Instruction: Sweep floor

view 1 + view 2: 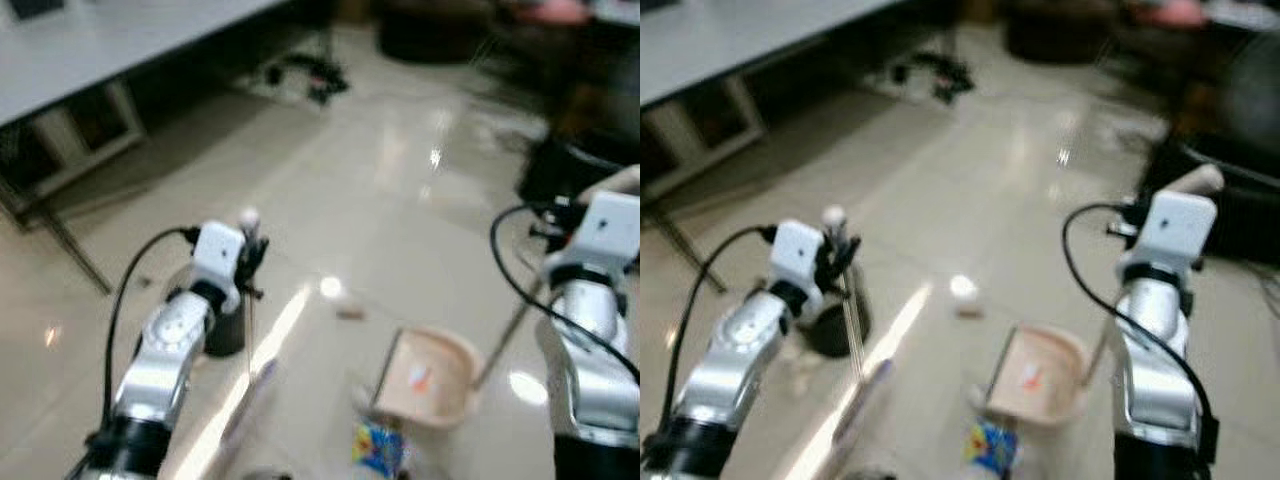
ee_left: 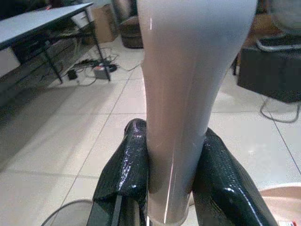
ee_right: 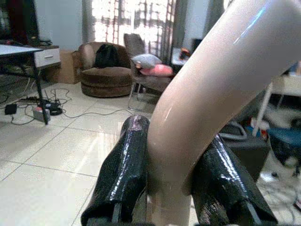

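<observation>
Two handles fill my grip at once. My left gripper (image 2: pixel 171 188) pinches the pale broom handle (image 2: pixel 188 94), its black fingers (image 2: pixel 124 174) pressed against both sides of the shaft. From my head I see that shaft run thin from my left wrist down toward the blurred broom head (image 1: pixel 865 400) on the floor tiles (image 1: pixel 400 170). My right gripper (image 3: pixel 171 188) clamps the curved cream dustpan handle (image 3: pixel 207 94) the same way, a finger on each flank. The dustpan (image 1: pixel 430 375) itself sits on the floor between my arms, nearer my right, with a small orange scrap (image 1: pixel 420 378) lying inside it.

Just ahead of the pan lies a small brownish bit of litter (image 1: pixel 350 313), and close to my feet a bright blue and yellow wrapper (image 1: pixel 378 448). A dark round object (image 1: pixel 226 330) stands on the floor right beside my left wrist. Farther off on my left stands a grey table (image 1: pixel 120 40) with thin dark legs, and a tangle of cables with a power strip (image 1: pixel 300 75) sprawls past it. A brown armchair (image 3: pixel 106 70) and a seat with a pink cushion (image 3: pixel 157 69) stand at the far end of the room.
</observation>
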`<state>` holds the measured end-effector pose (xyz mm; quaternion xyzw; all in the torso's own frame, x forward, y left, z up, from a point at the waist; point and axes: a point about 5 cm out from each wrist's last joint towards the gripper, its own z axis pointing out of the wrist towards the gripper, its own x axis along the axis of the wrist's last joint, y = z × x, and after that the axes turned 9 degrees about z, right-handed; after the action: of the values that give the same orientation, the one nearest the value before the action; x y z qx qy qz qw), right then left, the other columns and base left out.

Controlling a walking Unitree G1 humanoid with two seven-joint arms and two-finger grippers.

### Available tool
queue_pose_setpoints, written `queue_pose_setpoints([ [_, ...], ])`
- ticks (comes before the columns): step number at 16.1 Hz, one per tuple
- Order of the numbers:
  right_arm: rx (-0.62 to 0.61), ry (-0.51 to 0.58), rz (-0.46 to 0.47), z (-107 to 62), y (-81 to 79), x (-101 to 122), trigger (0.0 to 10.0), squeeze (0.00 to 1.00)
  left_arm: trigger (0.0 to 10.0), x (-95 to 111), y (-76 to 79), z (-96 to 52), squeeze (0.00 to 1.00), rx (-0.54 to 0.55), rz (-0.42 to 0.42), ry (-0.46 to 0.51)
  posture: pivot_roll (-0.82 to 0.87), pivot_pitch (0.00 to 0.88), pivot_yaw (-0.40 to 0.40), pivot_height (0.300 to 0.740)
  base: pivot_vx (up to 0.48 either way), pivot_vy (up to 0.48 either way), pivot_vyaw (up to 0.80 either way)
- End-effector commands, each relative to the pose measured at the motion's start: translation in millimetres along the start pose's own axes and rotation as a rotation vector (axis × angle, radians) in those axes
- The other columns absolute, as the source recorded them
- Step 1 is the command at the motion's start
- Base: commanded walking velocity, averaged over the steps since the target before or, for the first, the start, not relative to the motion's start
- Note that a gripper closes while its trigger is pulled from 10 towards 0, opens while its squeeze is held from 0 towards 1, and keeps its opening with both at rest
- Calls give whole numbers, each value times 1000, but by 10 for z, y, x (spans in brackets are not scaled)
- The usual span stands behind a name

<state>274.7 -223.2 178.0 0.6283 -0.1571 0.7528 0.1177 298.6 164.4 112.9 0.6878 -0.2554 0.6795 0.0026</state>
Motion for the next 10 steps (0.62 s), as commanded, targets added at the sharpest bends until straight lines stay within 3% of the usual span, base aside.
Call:
queue_pose_setpoints([
  [1, -16, 31, 0, 13, 29, 92, 10000, 0, 10000, 62, 14, 26, 0, -8, 15, 23, -29, 87, 79, 740, 0, -472, -800],
  [4, -16, 28, 2, 2, 19, 96, 10000, 0, 10000, 60, -31, 22, 0, 6, 23, 21, -29, 90, 82, 740, 0, -467, -800],
  [6, -1, 21, 10, 3, 3, 87, 10000, 0, 10000, 91, -99, 63, 0, 53, 5, 24, -26, 93, 83, 740, 0, -120, -400],
  [10, 136, -44, 40, -30, -162, -18, 10000, 0, 10000, 186, -206, 165, 0, 128, 35, 36, -23, 97, 88, 740, 0, 476, 0],
])
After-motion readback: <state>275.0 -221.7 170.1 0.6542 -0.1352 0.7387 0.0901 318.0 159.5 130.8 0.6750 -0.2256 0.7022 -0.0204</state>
